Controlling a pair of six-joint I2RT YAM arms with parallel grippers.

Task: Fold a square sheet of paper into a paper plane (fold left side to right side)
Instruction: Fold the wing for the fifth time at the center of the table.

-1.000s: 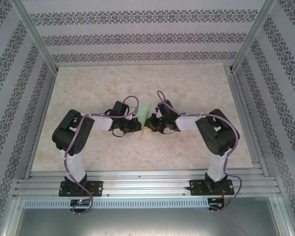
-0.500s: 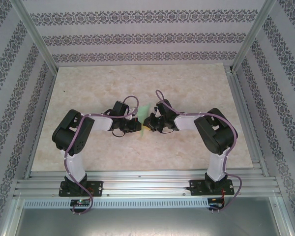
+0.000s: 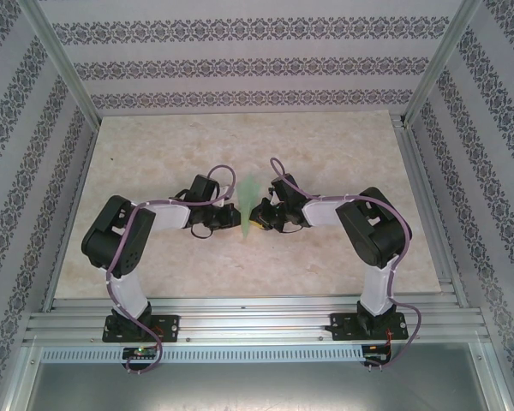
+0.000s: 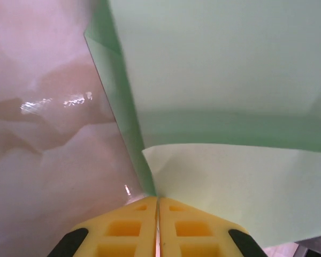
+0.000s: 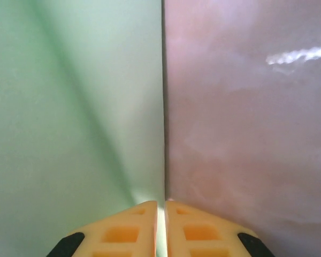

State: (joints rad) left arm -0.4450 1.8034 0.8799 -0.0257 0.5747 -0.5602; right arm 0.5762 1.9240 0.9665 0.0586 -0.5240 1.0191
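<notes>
My L gripper (image 4: 157, 199) & R gripper (image 5: 164, 202) are both pinched shut on the green paper plane (image 3: 249, 195), one each side. Plane sits abt mid-table (image 3: 343, 163), creased, narrow tip toward table's near edge.

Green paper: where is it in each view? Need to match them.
Top external: paper mid-table, between the left gripper and right gripper.
Left wrist: paper fills top and right, folds meeting at the left gripper.
Right wrist: paper covers the left half, edge running down to the right gripper.
Shared landmark: marbled table, at left in the left wrist view, at right in the right wrist view.
</notes>
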